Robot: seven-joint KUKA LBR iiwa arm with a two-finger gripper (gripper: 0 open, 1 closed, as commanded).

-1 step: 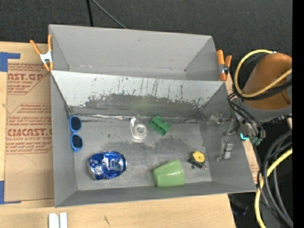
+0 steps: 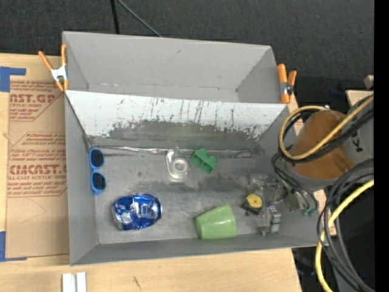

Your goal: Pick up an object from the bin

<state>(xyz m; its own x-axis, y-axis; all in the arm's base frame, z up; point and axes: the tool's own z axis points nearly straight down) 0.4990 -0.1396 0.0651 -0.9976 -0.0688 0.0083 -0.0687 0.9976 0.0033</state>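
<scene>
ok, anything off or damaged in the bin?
The pale green cup lies tipped on its side at the front, just left of the gripper. The blue drink can, front left, is crumpled. No spill visible.

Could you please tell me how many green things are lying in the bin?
2: a small green block near the middle, toward the back, and a green cup at the front. The gripper at the right may hide more.
</scene>
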